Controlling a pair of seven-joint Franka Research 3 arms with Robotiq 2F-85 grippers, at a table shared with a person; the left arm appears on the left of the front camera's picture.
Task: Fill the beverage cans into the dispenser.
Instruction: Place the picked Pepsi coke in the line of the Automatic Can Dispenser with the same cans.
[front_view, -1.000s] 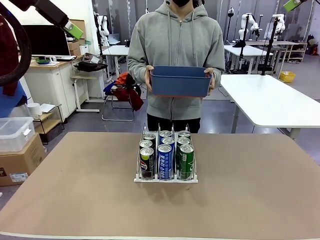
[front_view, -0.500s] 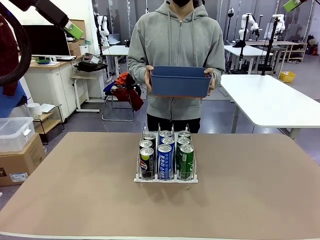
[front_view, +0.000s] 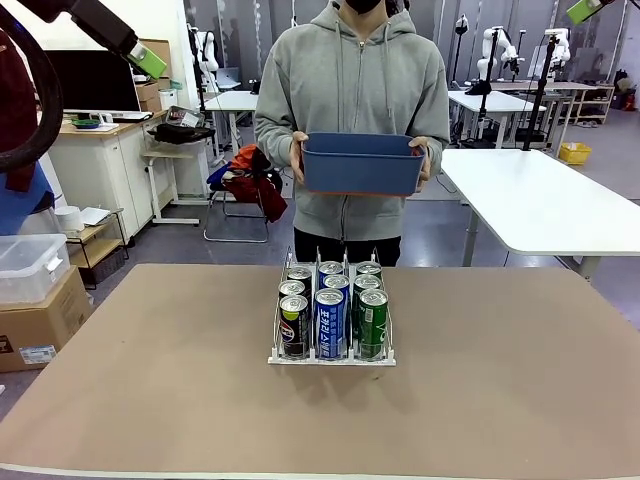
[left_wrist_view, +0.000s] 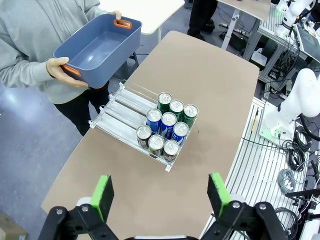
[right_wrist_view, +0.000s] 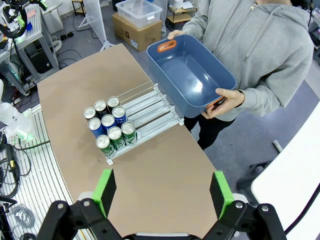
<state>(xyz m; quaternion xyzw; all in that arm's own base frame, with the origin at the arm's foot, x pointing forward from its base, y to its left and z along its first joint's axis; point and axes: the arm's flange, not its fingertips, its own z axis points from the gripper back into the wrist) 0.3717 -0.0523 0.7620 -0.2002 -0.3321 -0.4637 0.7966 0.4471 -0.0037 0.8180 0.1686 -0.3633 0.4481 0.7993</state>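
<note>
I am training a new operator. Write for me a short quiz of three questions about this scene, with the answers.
1. How many beverage cans stand in the dispenser?
2. True or false: the blue bin that the person holds contains cans.
3. Which colour has the middle lane? A) green B) blue C) black

Key:
1. Nine, three in each lane.
2. False; it is empty.
3. B.

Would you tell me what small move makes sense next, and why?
Probably none beyond holding both arms high: nine cans fill the dispenser's front, the person's bin is empty, and both grippers are open.
</note>
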